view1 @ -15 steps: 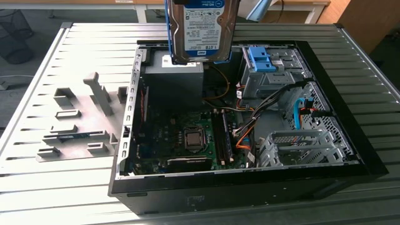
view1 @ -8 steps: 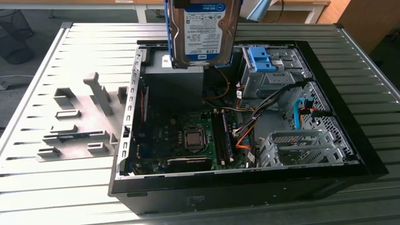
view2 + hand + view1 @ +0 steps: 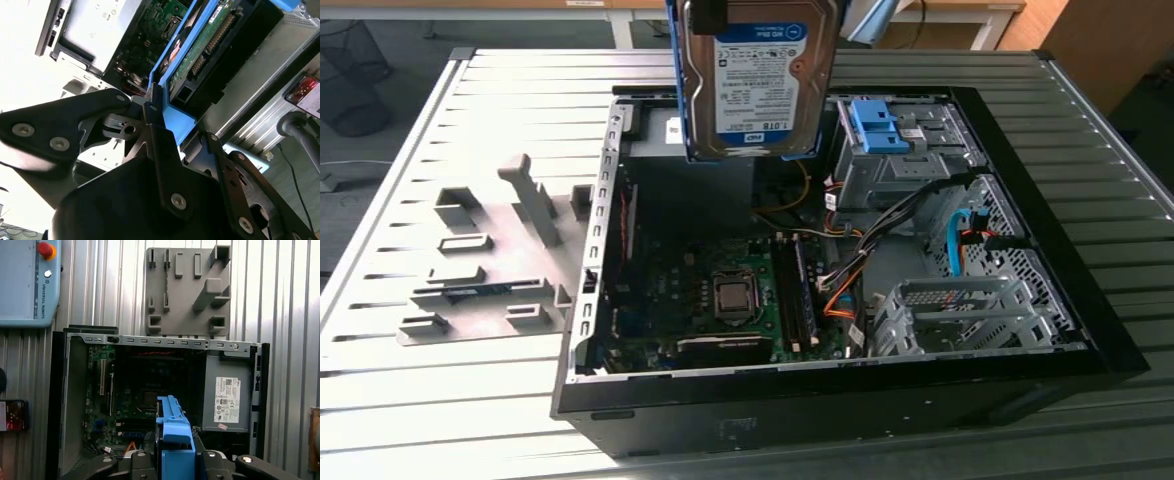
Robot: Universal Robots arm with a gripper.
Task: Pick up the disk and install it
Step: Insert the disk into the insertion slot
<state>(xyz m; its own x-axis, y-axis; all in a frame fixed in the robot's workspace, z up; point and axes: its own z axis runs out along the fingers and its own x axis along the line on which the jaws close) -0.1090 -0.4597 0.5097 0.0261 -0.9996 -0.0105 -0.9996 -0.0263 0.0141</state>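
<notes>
Tabletop of slatted metal (image 3: 400, 400) carries the whole job. On it lies the open computer case (image 3: 854, 395), side panel off, with its inside facing up. Beside the case, toward the exterior view's left, rests a grey fixture plate (image 3: 480, 260) with raised blocks and slots. Inside the case, the power-supply box (image 3: 227, 395) fills one corner and the motherboard (image 3: 720, 300) covers the floor. A metal drive cage (image 3: 894, 170) stands at the far side, toward the exterior view's right, and a bare blue bracket (image 3: 874, 125) sits on top of it.

The disk (image 3: 758, 80) is off every surface. It hangs upright in the air over the far part of the case with its label toward the exterior camera, higher than the cage and touching nothing below. The gripper (image 3: 155, 117) is clamped narrow on the drive's blue carrier rail, one finger on each side of the plastic. In the first wrist view that blue rail juts out between the fingers, over the open case.

By my reading the pick-up is done: the drive is lifted and firmly held. The install is not, since the drive sits in no bay and its rails meet no cage.
</notes>
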